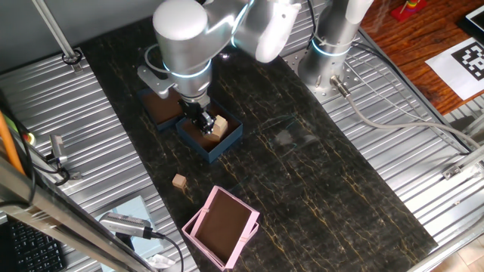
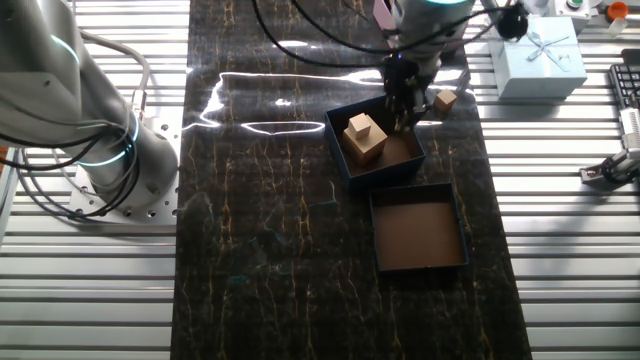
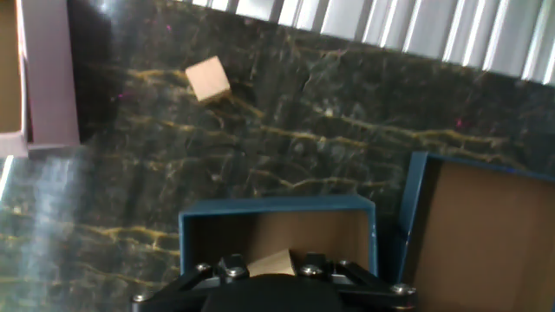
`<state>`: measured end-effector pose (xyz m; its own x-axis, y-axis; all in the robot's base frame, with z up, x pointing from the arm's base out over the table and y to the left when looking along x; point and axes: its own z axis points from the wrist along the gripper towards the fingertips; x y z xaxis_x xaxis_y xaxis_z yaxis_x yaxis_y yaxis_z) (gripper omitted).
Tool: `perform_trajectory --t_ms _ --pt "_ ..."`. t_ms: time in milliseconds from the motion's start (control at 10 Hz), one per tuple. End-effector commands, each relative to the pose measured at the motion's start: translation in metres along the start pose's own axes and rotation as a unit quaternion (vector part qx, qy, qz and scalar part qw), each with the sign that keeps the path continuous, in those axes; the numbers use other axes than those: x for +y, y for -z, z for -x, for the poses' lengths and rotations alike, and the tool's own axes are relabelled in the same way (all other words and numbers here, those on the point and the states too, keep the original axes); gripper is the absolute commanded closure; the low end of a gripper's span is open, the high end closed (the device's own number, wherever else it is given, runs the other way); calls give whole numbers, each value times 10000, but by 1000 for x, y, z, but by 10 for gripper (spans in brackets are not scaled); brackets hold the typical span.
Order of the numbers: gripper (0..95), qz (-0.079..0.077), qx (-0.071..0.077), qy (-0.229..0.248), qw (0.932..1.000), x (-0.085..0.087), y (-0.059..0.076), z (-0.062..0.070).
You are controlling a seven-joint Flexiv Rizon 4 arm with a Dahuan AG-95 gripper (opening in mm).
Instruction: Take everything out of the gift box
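I have the gripper [image 2: 405, 112] lowered inside the gift box [image 1: 231, 136], at the side of it that faces the loose cube; the jaws are apart, partly open. In the hand view a tan block edge [image 3: 276, 261] shows just beyond the gripper body, with the box's far wall right past it. From the other fixed view, beside the jaws and still inside the box, a larger wooden chunk [image 2: 366, 146] sits with a small cube [image 2: 359, 125] resting on top of it. Just outside the box wall nearest the jaws, a second small cube [image 2: 445, 99] lies on the dark marbled table [image 2: 260, 200]. On an adjoining side of the box, around the corner from that cube, touching or almost touching it, lies the shallow dark blue lid [image 2: 419, 228], brown inside up. Well beyond the loose cube stands the pink box [image 1: 221, 227], open
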<state>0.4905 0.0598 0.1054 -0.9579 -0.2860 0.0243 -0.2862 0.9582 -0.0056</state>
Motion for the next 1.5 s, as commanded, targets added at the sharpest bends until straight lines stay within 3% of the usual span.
perform_trajectory --t_ms 100,200,600,700,800,900,1000,1400,1500 --pt "570 53 28 20 10000 1 1 -5" --pt "380 46 63 30 10000 1 1 -5" --pt "380 30 80 82 9999 0 1 -7" --pt "570 12 20 150 9999 0 2 -3" --pt "570 -18 20 128 9999 -4 5 9" --pt "570 -11 52 128 9999 -4 5 9" --pt "380 38 69 148 9999 -4 5 9" --pt "380 163 81 -100 9998 -4 5 9" --pt "380 228 177 -83 9995 -4 5 9"
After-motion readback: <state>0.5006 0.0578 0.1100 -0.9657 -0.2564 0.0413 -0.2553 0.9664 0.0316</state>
